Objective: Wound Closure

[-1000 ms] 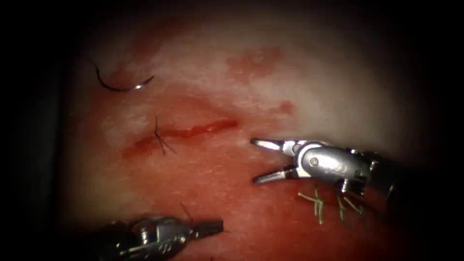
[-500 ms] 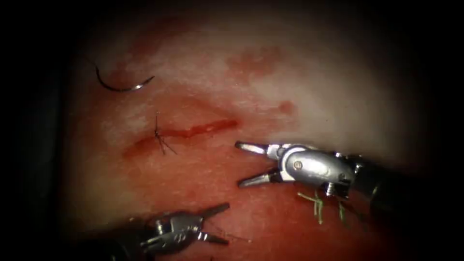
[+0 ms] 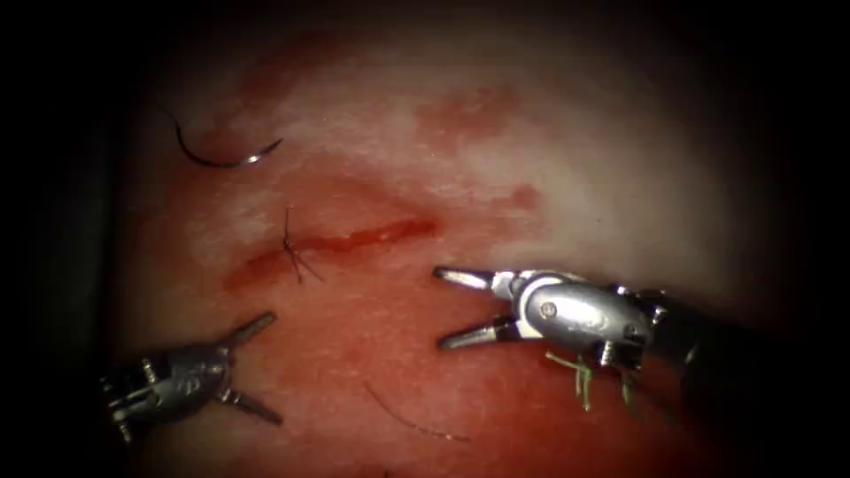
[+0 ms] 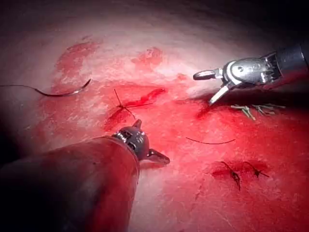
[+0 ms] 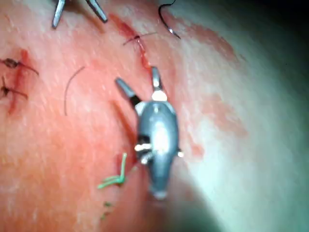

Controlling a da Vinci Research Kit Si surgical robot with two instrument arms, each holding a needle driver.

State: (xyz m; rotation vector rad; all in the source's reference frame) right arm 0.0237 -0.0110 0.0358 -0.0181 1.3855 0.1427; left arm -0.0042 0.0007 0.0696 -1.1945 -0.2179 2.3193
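Note:
The curved needle point(image 3: 226, 159) lies loose on the tissue point(image 3: 549, 150), up and to the left of the cut point(image 3: 372, 235), with its thread trailing off its left end. Neither tool holds it. A knotted stitch point(image 3: 290, 250) crosses the cut's left part. My left tool point(image 3: 273, 368) sits below and left of the cut, open and holding nothing. The right tool point(image 3: 440, 308) is below the cut's right end, wide open and also empty. In the wrist views I see the needle point(image 4: 63, 93) point(image 5: 166, 21), the left tool point(image 4: 153, 141) and the right tool point(image 5: 136, 77).
A short loose piece of thread point(image 3: 412, 423) lies on the tissue between the tools. Green thread ends point(image 3: 580, 376) stick up under the right tool's wrist. Two older dark stitches point(image 4: 236, 174) sit in a red patch nearer the camera. Red fluid covers the lower tissue.
The left tool's jaws opened, and it moved left, leaving the short thread piece on the tissue. The right tool shifted slightly left, still open. The needle stayed put.

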